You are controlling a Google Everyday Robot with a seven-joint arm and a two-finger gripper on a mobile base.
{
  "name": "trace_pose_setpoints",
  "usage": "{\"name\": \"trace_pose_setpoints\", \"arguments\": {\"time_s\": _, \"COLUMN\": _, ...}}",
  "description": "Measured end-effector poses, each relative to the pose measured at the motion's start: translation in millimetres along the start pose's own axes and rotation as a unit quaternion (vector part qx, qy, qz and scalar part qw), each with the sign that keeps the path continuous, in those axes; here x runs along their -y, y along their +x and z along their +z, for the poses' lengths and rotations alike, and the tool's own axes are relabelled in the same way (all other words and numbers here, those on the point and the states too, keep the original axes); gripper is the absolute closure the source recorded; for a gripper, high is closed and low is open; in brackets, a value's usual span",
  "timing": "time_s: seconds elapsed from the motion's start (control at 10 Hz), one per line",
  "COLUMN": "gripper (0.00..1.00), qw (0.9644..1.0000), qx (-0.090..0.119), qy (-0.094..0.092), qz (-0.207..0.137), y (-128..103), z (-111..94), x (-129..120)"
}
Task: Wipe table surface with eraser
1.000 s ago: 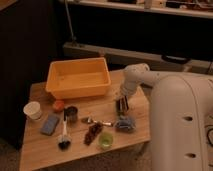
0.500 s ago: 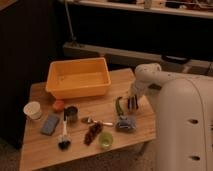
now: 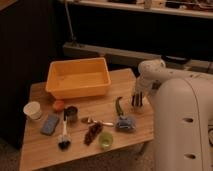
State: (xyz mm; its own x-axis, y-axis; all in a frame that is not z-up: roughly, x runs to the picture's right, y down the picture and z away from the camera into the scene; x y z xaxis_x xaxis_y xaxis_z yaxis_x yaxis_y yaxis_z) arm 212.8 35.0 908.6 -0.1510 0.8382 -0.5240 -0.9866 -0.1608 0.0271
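Note:
The table surface [image 3: 42, 152] is a light-brown wooden top that carries many objects. A flat blue-grey rectangular block [image 3: 50, 124], which looks like the eraser, lies near the front left, beside a white cup. My gripper [image 3: 137, 102] points down at the table's right edge, just right of a green curved item [image 3: 119, 106], and is far from the block. It holds nothing that I can see. My white arm [image 3: 150, 72] and body [image 3: 182, 125] fill the right side.
An orange plastic bin [image 3: 79, 77] stands at the back. A white cup [image 3: 33, 110], a small orange item [image 3: 59, 105], a dark can [image 3: 71, 114], a black brush [image 3: 64, 139], a spoon [image 3: 97, 121], a green cup [image 3: 105, 140] and a bluish bag [image 3: 125, 124] crowd the front.
My gripper and arm have moved a little to the right, toward the table's right edge. The objects on the table have not moved.

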Motion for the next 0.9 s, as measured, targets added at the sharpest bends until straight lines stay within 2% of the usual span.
{"name": "trace_pose_setpoints", "arguments": {"time_s": 0.1, "gripper": 1.00, "qw": 1.0000, "qx": 0.001, "qy": 0.004, "qz": 0.001, "y": -2, "z": 1, "x": -4}}
{"name": "trace_pose_setpoints", "arguments": {"time_s": 0.3, "gripper": 1.00, "qw": 1.0000, "qx": -0.004, "qy": 0.002, "qz": -0.001, "y": -13, "z": 10, "x": -30}}
{"name": "trace_pose_setpoints", "arguments": {"time_s": 0.5, "gripper": 1.00, "qw": 1.0000, "qx": -0.008, "qy": -0.002, "qz": 0.000, "y": -36, "z": 25, "x": -54}}
{"name": "trace_pose_setpoints", "arguments": {"time_s": 0.6, "gripper": 1.00, "qw": 0.9999, "qx": -0.008, "qy": -0.007, "qz": -0.007, "y": -48, "z": 33, "x": -69}}
{"name": "trace_pose_setpoints", "arguments": {"time_s": 0.8, "gripper": 1.00, "qw": 0.9994, "qx": -0.012, "qy": -0.014, "qz": -0.028, "y": -58, "z": 44, "x": -93}}
{"name": "trace_pose_setpoints", "arguments": {"time_s": 0.9, "gripper": 1.00, "qw": 0.9985, "qx": -0.015, "qy": -0.024, "qz": -0.046, "y": -58, "z": 45, "x": -106}}
